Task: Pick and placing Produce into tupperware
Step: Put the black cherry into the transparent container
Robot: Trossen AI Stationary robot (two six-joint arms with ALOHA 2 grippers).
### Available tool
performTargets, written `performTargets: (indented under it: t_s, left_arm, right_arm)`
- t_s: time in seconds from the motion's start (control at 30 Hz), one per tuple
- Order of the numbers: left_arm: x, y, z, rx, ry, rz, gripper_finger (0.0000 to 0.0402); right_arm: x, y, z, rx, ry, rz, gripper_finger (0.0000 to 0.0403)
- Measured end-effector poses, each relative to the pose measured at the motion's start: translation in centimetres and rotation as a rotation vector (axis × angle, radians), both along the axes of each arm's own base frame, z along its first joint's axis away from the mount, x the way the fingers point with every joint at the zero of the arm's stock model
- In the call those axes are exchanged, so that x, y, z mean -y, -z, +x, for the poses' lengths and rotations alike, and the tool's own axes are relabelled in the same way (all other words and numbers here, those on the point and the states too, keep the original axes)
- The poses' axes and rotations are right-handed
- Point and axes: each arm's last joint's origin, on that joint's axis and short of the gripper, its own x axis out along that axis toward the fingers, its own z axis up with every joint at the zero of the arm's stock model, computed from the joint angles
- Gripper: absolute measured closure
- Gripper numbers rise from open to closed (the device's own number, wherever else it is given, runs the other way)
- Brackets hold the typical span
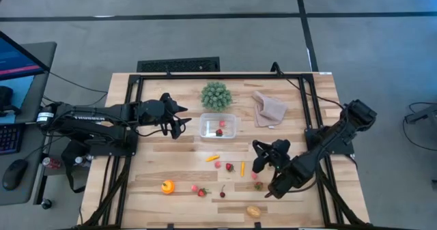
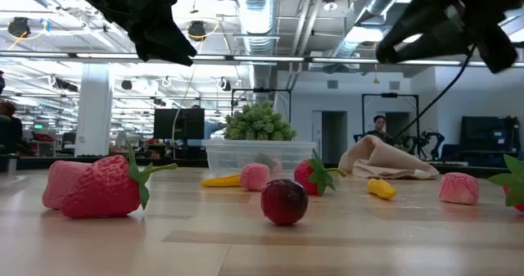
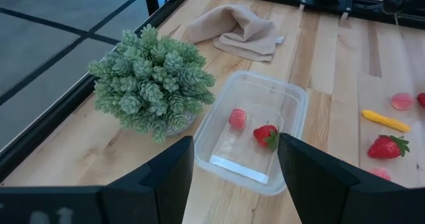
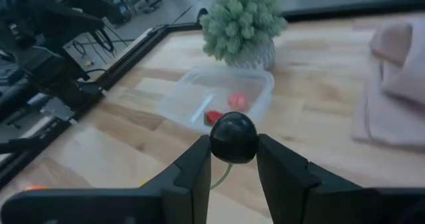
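Right gripper [image 4: 232,159] clamped on a dark round cherry [image 4: 233,137], raised over the table near the clear container [image 1: 218,127], left gripper [image 3: 234,177] half open, empty, beside that container holding a strawberry [image 3: 267,135]

Both arms [image 1: 102,121] were matte black with jointed segments; the left arm carried white lettering and a white band.

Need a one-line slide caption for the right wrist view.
Right gripper holds a dark round fruit above the table, facing the tupperware with two red pieces inside.
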Motion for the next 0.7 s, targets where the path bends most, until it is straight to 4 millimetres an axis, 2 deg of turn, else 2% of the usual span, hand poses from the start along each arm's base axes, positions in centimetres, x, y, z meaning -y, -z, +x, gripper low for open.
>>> performTargets:
  t_s: [0.37,0.7]
  left_arm:
    - [0.0,-0.1,0.0,0.007,0.000,0.000,0.0192]
    - [0.1,0.0,0.0,0.007,0.019,-0.010,0.0192]
  right_arm:
    - [0.5,-2.9,2.4,-0.095,-0.040,-0.105,0.0295]
    - [0.8,-4.2,3.6,-0.125,-0.065,-0.141,0.0295]
